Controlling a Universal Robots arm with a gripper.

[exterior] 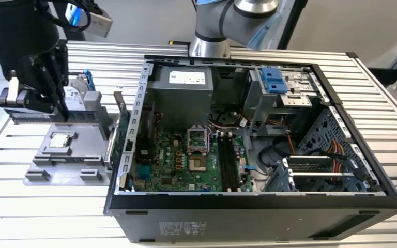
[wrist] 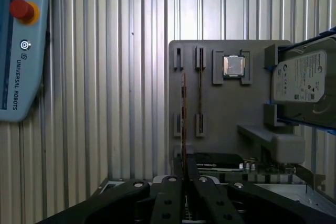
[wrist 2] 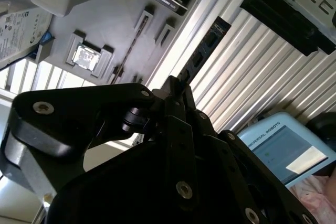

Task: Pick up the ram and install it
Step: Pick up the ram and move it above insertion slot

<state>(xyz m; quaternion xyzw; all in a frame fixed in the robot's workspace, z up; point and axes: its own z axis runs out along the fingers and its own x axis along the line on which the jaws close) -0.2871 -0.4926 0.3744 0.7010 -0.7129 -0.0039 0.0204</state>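
We see a ribbed aluminium table [exterior: 33, 217] running across the whole scene, with a pale wall [exterior: 150, 20] behind it. On the middle of the table lies an open computer case [exterior: 254, 217]. Its green motherboard [exterior: 178, 165] faces up and a grey power supply [exterior: 181, 90] sits at the far end. The base of the 1 arm [exterior: 233, 20] rises just behind the case.

A pale blue teach pendant [wrist: 21, 66] with a red button [wrist: 22, 10] lies flat on the ribs, apart from the tray. At the exterior view's left, beside the case, rests a grey parts tray [exterior: 54, 165]. A silver hard drive [wrist: 302, 77] in a blue frame stands on 1 side of it.

The black gripper [wrist: 184, 182] hangs over this tray at the exterior view's left. Its fingers [wrist: 168, 187] are drawn narrow and pinch the ram [wrist: 184, 124] between them.

In the first wrist view we see the ram edge-on as a thin stick. It reaches out from the fingertips and lies just beside the outer of the tray's 2 slots. In the second wrist view its dark face with black chips [wrist 2: 202, 51] shows against the bright ribs of the table. The ram sits well above the tray.

The square silver CPU chip [wrist: 233, 66] sits in its own pocket between the slots and the hard drive.
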